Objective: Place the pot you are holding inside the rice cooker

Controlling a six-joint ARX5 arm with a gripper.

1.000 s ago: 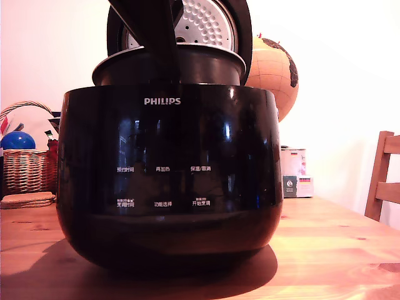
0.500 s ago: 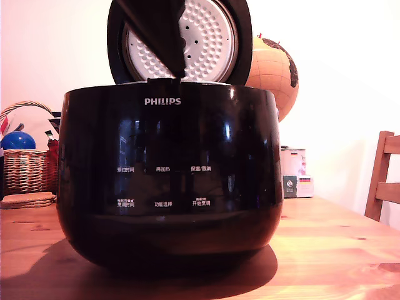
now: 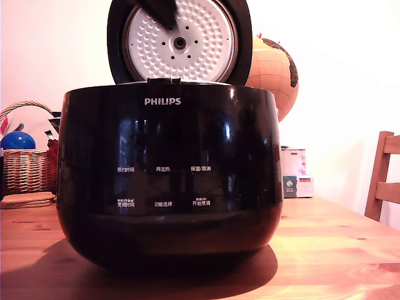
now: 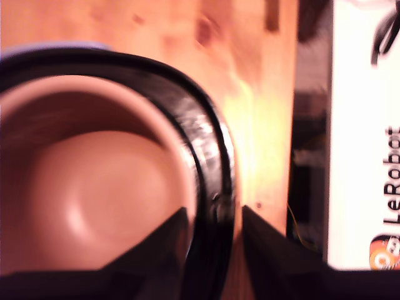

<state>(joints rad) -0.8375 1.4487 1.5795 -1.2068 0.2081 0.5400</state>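
Exterior view, near to far: wooden table (image 3: 337, 250) fills the bottom of the frame. Rice cooker (image 3: 167, 178) sits on it, centre, glossy black, PHILIPS on the front, white button labels below. Behind its top edge the lid (image 3: 180, 41) stands open and upright at upper centre, dimpled white plate facing the camera. Dark tip of the gripper (image 3: 160, 11) shows at the top edge, in front of the lid plate; the opening can't be read there. Pot not visible from this side.

Left edge, mid-height: wicker basket (image 3: 24, 164) with a blue ball (image 3: 17, 140) in it, flat mat (image 3: 27, 199) in front of it. Right of the lid: a globe (image 3: 272, 74). Lower right: small tin (image 3: 295, 172), chair back (image 3: 382, 181) at the right edge.

Wrist view, blurry: gripper (image 4: 214, 219) with two dark fingers spread apart, holding nothing; the cooker's black rim lies in the gap between them. Pot (image 4: 94, 181) sits down inside the cooker body, filling the lower left, its rim just inside the black wall. Beyond the table edge at right, a white sheet (image 4: 369, 137) marked LeRobot.
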